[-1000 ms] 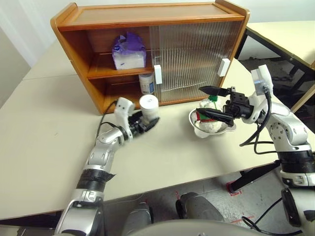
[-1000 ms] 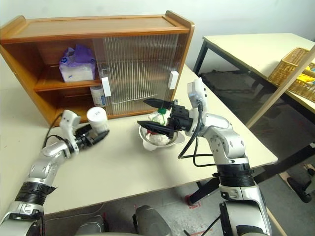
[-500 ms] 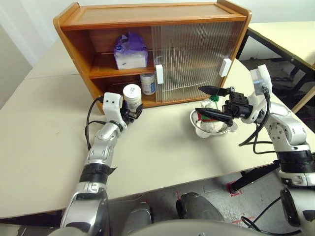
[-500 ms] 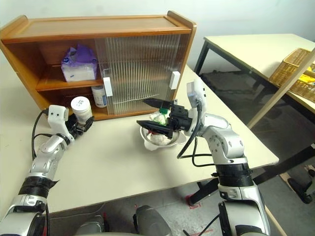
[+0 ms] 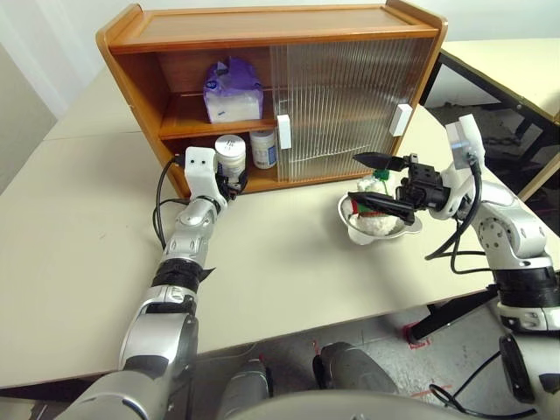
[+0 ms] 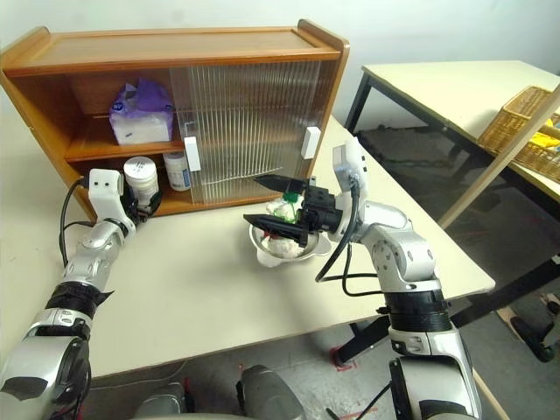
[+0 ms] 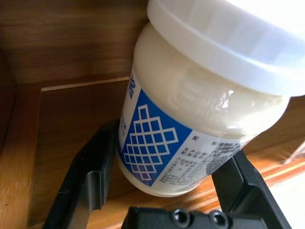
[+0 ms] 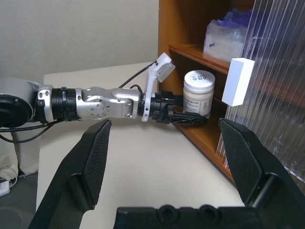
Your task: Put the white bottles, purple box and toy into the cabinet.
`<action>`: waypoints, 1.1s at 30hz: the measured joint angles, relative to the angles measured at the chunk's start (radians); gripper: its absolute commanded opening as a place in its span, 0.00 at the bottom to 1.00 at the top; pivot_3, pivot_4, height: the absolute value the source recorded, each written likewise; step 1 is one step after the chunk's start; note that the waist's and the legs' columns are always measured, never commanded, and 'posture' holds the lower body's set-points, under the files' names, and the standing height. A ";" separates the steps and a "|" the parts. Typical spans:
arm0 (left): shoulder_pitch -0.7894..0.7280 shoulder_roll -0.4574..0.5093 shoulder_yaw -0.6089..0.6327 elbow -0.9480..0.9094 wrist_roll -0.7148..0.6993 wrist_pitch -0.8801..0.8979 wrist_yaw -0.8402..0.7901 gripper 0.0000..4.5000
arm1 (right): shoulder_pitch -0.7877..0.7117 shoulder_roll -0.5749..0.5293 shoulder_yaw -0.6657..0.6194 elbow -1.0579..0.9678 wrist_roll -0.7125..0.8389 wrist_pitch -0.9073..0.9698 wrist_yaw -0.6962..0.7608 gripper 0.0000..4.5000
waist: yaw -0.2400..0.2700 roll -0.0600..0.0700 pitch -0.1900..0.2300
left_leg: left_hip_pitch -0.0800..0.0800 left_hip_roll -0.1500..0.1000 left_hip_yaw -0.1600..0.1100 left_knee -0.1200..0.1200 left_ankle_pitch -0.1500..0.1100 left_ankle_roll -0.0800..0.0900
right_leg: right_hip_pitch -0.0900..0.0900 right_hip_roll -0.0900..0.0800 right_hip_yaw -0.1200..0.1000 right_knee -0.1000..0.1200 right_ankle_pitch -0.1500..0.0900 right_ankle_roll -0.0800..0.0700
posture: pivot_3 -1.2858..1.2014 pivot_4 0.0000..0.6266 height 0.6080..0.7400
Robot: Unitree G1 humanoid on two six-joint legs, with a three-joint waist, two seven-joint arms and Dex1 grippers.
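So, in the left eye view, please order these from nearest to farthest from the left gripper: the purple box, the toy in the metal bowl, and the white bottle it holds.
1. The white bottle, held in the left gripper at the cabinet's lower shelf.
2. The purple box, on the upper shelf, above the gripper.
3. The toy, in the metal bowl on the table, far to the gripper's right.

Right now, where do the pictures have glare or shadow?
Left wrist view: a bright glare spot on the held white bottle, its lid washed out. Left eye view: the cabinet casts its lower shelf into shadow, and its ribbed door blurs what stands behind.
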 measured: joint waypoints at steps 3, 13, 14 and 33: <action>-0.016 0.000 0.003 0.046 0.001 -0.022 0.009 0.73 | 0.000 0.000 0.000 0.000 0.000 0.001 0.000 1.00 | 0.000 -0.001 0.000 | 0.000 0.000 0.000 0.000 0.000 0.000 | 0.000 0.000 0.000 0.000 0.000 0.000 | 0.40 0.03 1.00; -0.078 0.002 0.029 0.170 -0.006 -0.085 0.018 0.73 | -0.004 0.000 0.000 0.000 0.000 0.002 0.005 1.00 | -0.001 -0.001 0.001 | 0.000 -0.007 -0.001 0.000 0.000 0.000 | 0.000 0.000 0.000 0.000 0.000 0.001 | 0.41 0.03 1.00; -0.083 0.002 0.032 0.174 -0.008 -0.087 0.018 0.73 | -0.004 0.000 0.000 0.000 0.000 0.003 0.007 1.00 | -0.001 -0.001 0.001 | 0.000 -0.008 -0.001 0.000 0.000 0.000 | 0.000 0.000 0.000 0.000 0.000 0.001 | 0.41 0.03 1.00; -0.165 0.007 0.048 0.306 -0.026 -0.088 0.020 0.73 | -0.004 0.004 0.000 0.001 0.000 0.004 0.009 1.00 | -0.001 -0.001 0.001 | 0.000 -0.010 -0.002 0.002 0.003 0.003 | 0.002 -0.002 0.000 0.000 0.001 0.003 | 0.41 0.02 1.00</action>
